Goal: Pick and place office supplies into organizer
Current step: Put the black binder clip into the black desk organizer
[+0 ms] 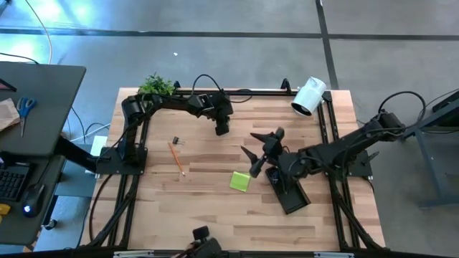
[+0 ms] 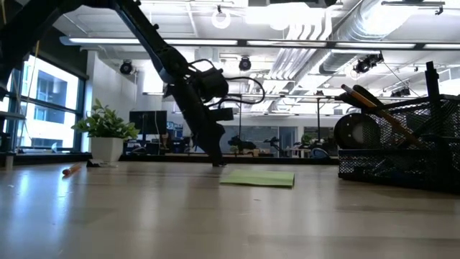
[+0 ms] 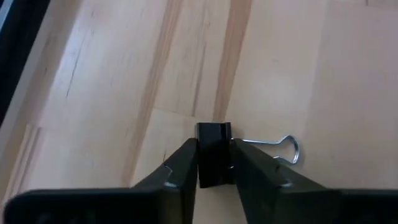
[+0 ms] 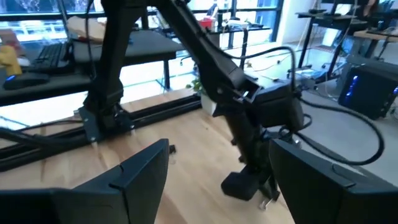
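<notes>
Left gripper, table's far centre: jaws closed on black binder clip. Right gripper: jaws open, beside organizer holding pens. Sticky-note pad, pencil lie loose

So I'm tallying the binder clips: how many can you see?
2. One binder clip is pinched in the left gripper at the table's back; another lies beside the orange pencil. More may sit hidden in the organizer.

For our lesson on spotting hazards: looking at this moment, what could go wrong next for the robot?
The left tool pinches the small black binder clip only by its body, so it might slip or swing. The organizer lies under the right tool, which may block the drop. The clip could land outside.
</notes>
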